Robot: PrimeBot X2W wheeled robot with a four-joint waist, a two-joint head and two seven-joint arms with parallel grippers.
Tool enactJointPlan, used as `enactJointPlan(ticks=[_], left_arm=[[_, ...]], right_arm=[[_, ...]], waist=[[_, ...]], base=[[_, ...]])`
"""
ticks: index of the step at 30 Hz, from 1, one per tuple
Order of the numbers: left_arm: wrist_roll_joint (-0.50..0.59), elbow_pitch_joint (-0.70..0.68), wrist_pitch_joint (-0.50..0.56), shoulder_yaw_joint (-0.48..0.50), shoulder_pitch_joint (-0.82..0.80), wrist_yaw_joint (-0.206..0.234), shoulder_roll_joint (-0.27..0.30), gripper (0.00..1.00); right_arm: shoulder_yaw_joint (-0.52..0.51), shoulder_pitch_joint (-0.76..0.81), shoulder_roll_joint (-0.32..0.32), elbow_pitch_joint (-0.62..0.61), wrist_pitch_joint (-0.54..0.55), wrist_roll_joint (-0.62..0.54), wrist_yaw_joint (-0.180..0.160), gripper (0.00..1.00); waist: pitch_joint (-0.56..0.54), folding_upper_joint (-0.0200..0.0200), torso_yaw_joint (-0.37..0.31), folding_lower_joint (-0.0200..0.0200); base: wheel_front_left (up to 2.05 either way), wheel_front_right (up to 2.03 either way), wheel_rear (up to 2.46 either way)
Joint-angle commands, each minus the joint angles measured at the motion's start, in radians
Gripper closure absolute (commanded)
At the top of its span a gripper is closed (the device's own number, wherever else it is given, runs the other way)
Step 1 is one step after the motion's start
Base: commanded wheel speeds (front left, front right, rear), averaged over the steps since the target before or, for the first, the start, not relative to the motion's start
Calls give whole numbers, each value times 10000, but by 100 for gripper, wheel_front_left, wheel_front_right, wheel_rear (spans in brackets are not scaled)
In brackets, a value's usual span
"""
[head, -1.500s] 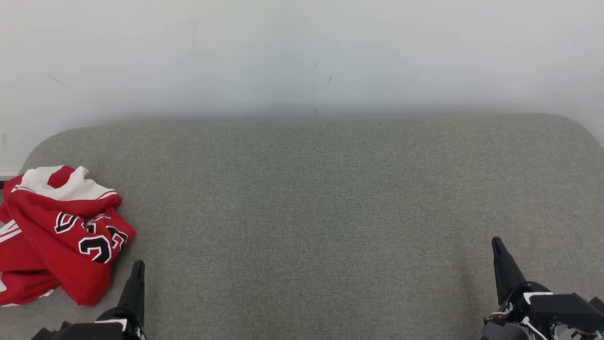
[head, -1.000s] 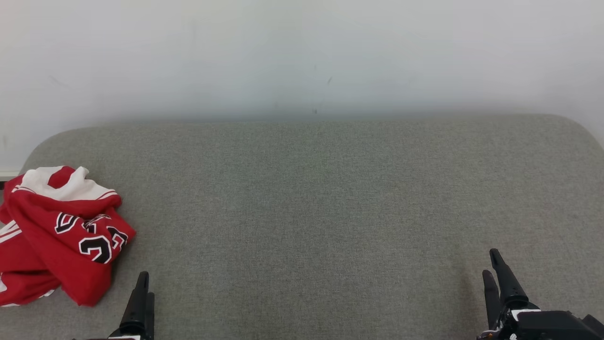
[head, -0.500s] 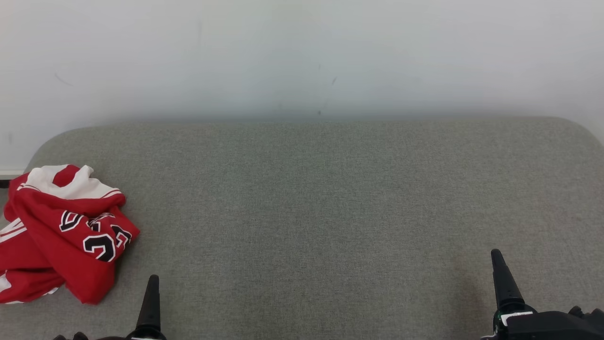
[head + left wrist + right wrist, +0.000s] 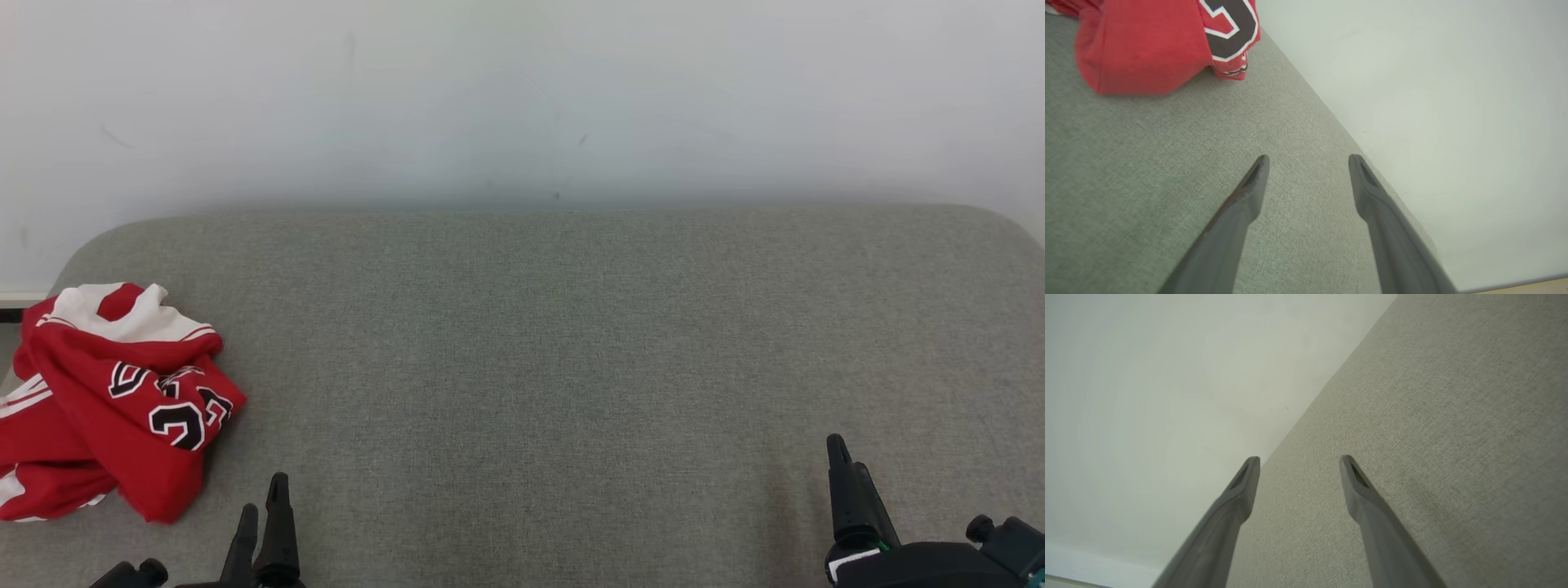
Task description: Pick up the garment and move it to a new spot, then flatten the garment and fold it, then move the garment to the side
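Red garment [image 4: 114,400] is found crumpled just beyond and left of the left gripper [image 4: 1309,157], untouched. Both jaws are spread, the right gripper [image 4: 1299,458] empty too. A raised fold should be pinched deeply.

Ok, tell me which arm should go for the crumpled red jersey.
Left. The red jersey lies bunched at the cushion's left end, close by the left gripper, whose jaws stand open. The right gripper, also open, sits at the far right, the cushion's width away.
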Motion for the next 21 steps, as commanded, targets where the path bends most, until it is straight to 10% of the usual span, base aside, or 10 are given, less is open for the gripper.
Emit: enactJointPlan(ticks=[1, 21], left_arm=[[495, -182, -111, -32, -24, 23, 64, 0], [3414, -393, -743, -361, 242, 244, 81, 0]], right_arm=[[50, -46, -39, -168, -113, -503, 27, 0], [481, 122, -48, 38, -743, -3471, 35, 0]], waist=[[1, 0, 11, 0], [9, 0, 142, 0]], base=[[0, 0, 0], [0, 0, 0]])
